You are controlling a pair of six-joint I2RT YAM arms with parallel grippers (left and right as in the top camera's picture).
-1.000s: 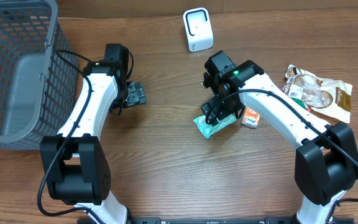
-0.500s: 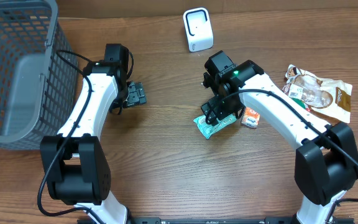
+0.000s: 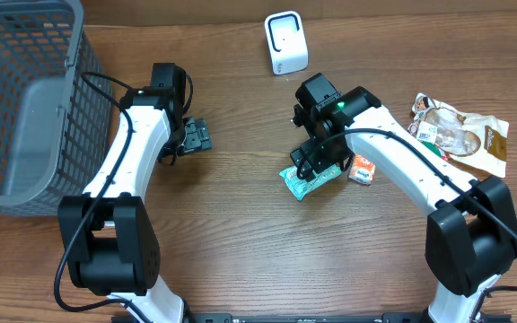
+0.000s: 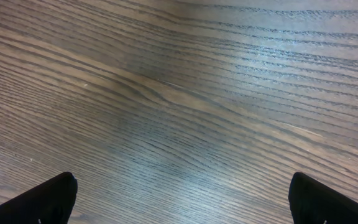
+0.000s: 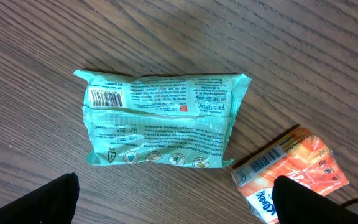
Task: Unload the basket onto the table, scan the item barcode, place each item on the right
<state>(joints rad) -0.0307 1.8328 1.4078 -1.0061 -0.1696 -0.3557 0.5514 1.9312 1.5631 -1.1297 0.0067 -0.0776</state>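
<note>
A flat green packet [image 5: 160, 121] lies on the wood table with its printed barcode [image 5: 106, 98] facing up at its left end. From overhead the green packet [image 3: 305, 180] shows partly under my right gripper [image 3: 318, 160]. In the wrist view my right gripper [image 5: 176, 202] hovers open above it, fingers wide apart, holding nothing. The white scanner [image 3: 285, 42] stands upright at the back of the table. My left gripper [image 3: 194, 136] is open over bare wood [image 4: 179, 112], far from the packet.
An orange tissue pack [image 5: 291, 171] lies just right of the green packet, partly under my right finger. Snack bags [image 3: 463, 133] sit at the far right. A grey mesh basket [image 3: 25, 99] fills the left side of the table.
</note>
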